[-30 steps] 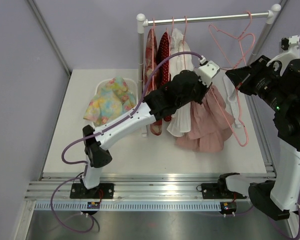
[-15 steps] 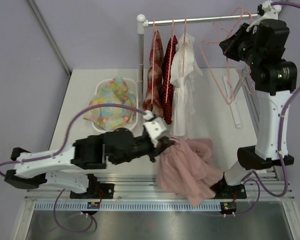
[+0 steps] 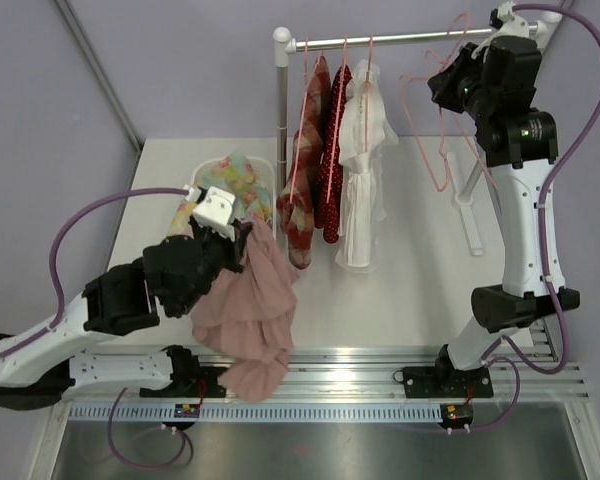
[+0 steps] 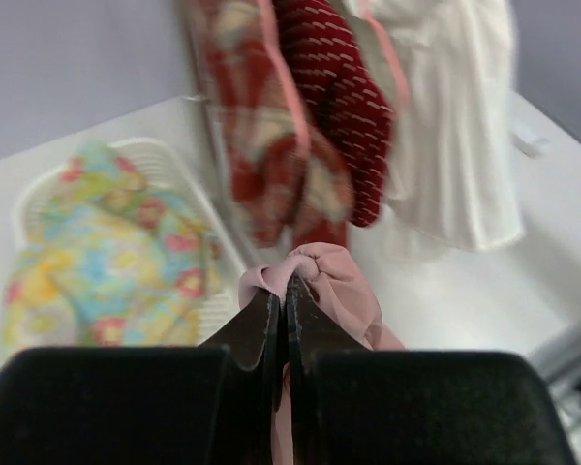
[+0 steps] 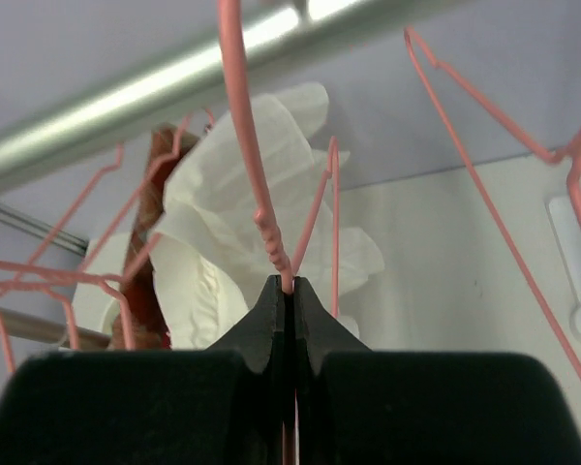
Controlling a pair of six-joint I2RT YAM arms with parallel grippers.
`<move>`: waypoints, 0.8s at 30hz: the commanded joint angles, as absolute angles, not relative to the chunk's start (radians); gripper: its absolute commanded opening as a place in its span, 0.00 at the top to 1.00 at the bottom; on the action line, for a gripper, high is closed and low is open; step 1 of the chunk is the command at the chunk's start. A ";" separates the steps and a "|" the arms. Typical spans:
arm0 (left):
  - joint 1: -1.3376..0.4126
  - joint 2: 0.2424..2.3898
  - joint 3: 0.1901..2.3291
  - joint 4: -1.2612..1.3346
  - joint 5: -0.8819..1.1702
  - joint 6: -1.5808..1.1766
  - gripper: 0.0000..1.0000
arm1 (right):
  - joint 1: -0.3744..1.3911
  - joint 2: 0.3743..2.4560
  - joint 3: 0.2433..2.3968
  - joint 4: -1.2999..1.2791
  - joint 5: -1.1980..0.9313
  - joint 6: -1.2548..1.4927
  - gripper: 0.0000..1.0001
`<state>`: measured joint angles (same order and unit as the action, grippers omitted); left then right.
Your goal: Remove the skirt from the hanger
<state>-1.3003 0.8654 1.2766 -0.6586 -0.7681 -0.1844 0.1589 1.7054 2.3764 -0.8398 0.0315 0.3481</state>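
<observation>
Dusty-pink fabric skirt [image 3: 248,310] swung from lower ctr to lower left, w/ left hand [image 3: 238,238] pinched shut on it; right hand [image 3: 440,85], upper right, clamped thin pink wire hanger [image 5: 269,240].

skirt [image 3: 250,310]: showing plain dusty pink
hanger [image 5: 274,250]: showing coral pink
dress [image 4: 455,145]: showing white
garment [image 4: 334,107]: showing red with white dots
cloth [image 4: 107,262]: showing pastel florals

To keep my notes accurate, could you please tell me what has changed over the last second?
The left gripper, shut on the pink skirt, drew it off the hanger, down from the rail and leftward to beside the basket. The right gripper, shut on the now empty hanger, moved to the rail. The three hung garments and the floral cloth in the basket stayed put.
</observation>
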 commanded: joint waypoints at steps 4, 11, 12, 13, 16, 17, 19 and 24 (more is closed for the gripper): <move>-1.008 0.988 1.573 -0.584 -0.717 -0.032 1.00 | 0.164 1.574 2.125 -0.696 0.029 0.322 1.00; -0.757 1.246 1.953 -0.523 -0.650 0.099 1.00 | 0.163 1.528 2.079 -0.700 0.015 0.351 1.00; -0.726 1.279 2.009 -0.519 -0.646 0.115 1.00 | 0.164 1.523 2.066 -0.698 0.012 0.351 0.88; -0.666 1.317 2.047 -0.505 -0.631 0.133 1.00 | 0.163 1.516 2.063 -0.699 0.012 0.353 0.69; -0.541 1.445 2.131 -0.476 -0.617 0.190 1.00 | 0.163 1.503 2.056 -0.727 0.018 0.359 0.13; -0.505 1.474 2.143 -0.477 -0.611 0.180 1.00 | 0.163 1.497 2.049 -0.736 0.021 0.359 0.03; -0.392 1.544 2.155 -0.501 -0.574 0.096 1.00 | 0.163 1.468 2.017 -0.738 0.028 0.354 0.01; -0.247 1.540 1.947 -0.439 -0.458 -0.064 1.00 | 0.164 1.353 1.925 -0.718 0.087 0.333 0.01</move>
